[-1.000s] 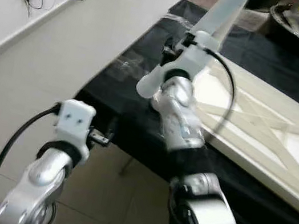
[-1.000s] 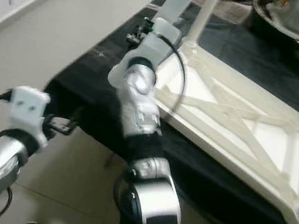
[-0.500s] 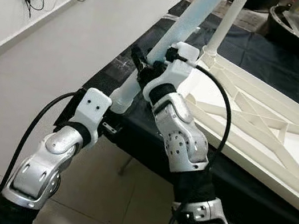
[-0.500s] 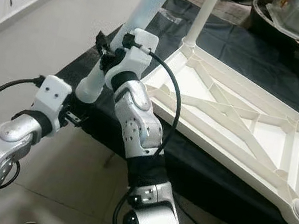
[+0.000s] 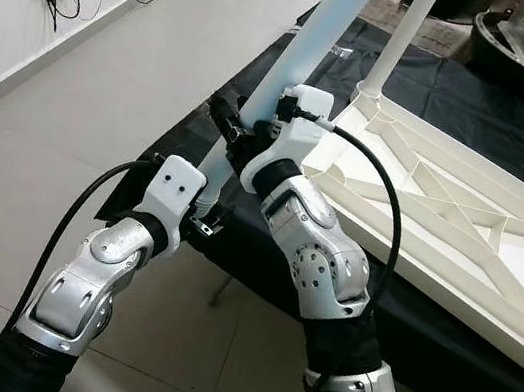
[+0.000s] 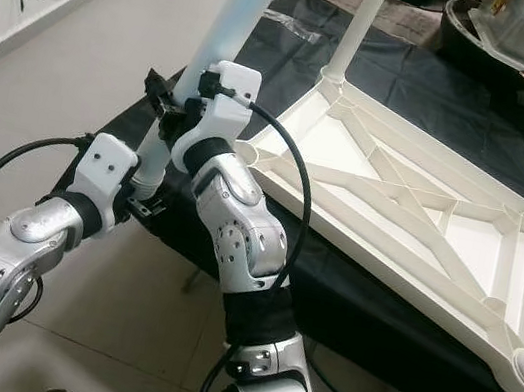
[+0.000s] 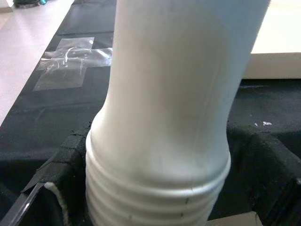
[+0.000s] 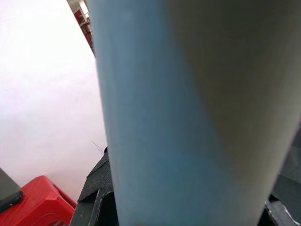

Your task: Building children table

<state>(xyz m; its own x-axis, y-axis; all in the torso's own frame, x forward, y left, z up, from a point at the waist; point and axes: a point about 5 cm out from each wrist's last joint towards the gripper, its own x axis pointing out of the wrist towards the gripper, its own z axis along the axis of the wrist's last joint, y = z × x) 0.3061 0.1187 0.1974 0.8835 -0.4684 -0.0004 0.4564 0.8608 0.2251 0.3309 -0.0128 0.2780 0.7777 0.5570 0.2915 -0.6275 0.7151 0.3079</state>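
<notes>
Currently a loose table leg (image 5: 315,38) is held by the right arm beside the upturned tabletop (image 6: 412,207) on the black worktop (image 5: 462,99): right gripper (image 5: 228,129) is clamped mid-shaft, left gripper (image 5: 205,219) open around the threaded end, which should be aligned squarely with an empty corner socket before turning.

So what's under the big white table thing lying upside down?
A black cloth lies under the upside-down tabletop, spread over a surface I cannot see. Whatever lies directly beneath the tabletop is covered.

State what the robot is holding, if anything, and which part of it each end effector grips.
A pale blue table leg. The left end effector is open around its ribbed lower end; the right end effector clamps the shaft just above.
</notes>
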